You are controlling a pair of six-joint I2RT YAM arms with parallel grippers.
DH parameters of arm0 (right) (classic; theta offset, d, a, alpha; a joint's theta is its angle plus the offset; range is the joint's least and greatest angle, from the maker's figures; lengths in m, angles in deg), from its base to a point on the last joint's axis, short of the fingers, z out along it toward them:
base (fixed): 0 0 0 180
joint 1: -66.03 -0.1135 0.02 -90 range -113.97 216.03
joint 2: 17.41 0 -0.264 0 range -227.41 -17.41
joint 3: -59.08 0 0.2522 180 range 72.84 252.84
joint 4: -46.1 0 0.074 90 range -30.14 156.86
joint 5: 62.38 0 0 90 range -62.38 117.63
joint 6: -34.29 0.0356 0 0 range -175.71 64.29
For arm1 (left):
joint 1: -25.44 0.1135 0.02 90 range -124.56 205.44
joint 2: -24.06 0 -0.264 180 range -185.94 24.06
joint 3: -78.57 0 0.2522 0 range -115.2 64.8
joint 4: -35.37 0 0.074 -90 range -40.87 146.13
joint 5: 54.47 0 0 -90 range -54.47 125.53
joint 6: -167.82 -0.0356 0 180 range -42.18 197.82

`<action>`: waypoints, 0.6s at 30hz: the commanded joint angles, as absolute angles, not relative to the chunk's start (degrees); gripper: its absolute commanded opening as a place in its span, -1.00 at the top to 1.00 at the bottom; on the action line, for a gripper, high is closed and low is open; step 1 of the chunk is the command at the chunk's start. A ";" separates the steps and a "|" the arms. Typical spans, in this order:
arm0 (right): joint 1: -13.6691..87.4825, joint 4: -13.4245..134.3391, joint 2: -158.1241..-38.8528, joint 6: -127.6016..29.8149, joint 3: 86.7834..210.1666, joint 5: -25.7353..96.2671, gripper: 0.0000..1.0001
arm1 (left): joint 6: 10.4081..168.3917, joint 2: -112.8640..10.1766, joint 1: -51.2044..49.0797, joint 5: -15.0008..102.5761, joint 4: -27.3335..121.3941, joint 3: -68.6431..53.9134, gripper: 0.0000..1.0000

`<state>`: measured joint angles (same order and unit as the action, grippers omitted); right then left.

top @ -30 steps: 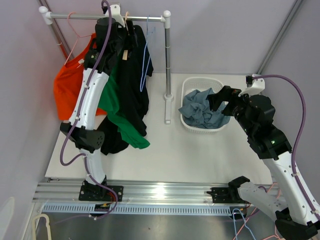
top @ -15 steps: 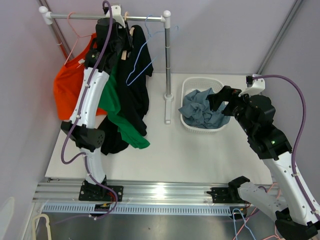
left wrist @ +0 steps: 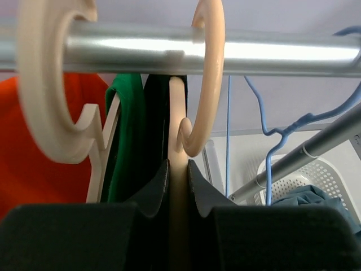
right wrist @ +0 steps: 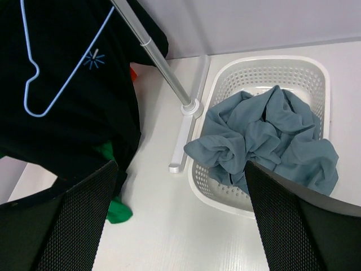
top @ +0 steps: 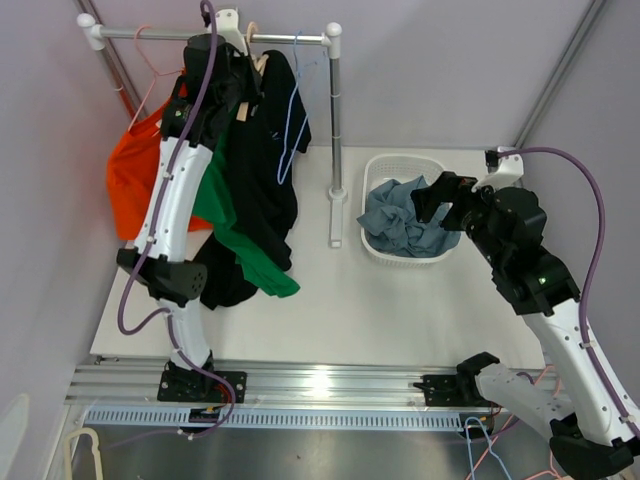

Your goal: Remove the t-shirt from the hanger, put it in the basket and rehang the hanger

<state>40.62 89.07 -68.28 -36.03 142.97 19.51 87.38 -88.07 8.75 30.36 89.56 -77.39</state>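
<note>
Since half a second ago the blue hanger (top: 290,135) has swung back straight. Your left gripper (left wrist: 177,175) clenches the cream hanger (left wrist: 178,124) by its neck under the rail (left wrist: 265,52), black t-shirt (top: 268,190) draped below; lift it straight up off the rail before pulling away. Your right gripper (right wrist: 180,165) gapes over the basket (right wrist: 248,76)

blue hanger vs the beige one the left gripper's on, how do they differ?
The blue hanger is thin wire; the beige hanger is thick. The blue hanger hangs bare and free; the beige hanger's neck is clamped in the left gripper. Both hook over the rail.
</note>
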 commanded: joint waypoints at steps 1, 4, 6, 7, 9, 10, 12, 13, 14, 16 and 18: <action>40.54 87.11 -69.35 -37.51 142.54 21.91 -0.99 | 88.10 -77.03 9.09 30.43 85.62 -77.50 0.99; 40.37 86.23 -69.00 -36.73 141.40 23.05 -0.99 | 87.75 -73.25 9.09 29.47 83.77 -74.60 0.99; 40.28 86.05 -68.91 -36.55 140.96 23.58 -0.99 | 87.66 -72.97 9.09 29.11 84.02 -75.03 0.99; 40.19 86.14 -69.00 -36.46 140.78 23.58 -0.99 | 87.66 -73.06 9.09 28.94 84.46 -75.38 0.99; 40.11 86.49 -69.26 -36.63 140.78 24.02 -0.99 | 88.63 -73.14 9.09 28.76 86.04 -75.56 0.99; 40.11 86.49 -69.35 -37.07 140.95 25.76 -0.99 | 89.15 -73.32 9.00 28.58 86.92 -75.64 0.99; 39.76 86.23 -70.23 -38.04 141.13 28.57 -0.99 | 91.08 -73.32 8.39 28.06 90.26 -76.17 0.99; 39.06 85.79 -70.49 -38.91 141.13 31.72 -0.99 | 91.79 -72.80 7.95 27.62 91.22 -75.91 1.00; 38.62 85.35 -70.84 -39.53 141.04 33.67 -0.99 | 93.19 -72.18 7.51 26.22 91.93 -75.39 0.99; 36.43 83.34 -71.72 -40.50 140.78 39.20 -0.99 | 94.86 -69.03 6.11 24.55 92.90 -71.26 0.99; 33.44 80.52 -72.60 -42.34 140.43 47.90 -0.99 | 97.67 -65.43 4.53 21.83 93.43 -66.35 0.99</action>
<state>36.93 86.06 -71.73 -38.89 140.41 34.50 92.67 -72.64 6.72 25.85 94.80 -68.91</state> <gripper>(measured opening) 0.993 0.135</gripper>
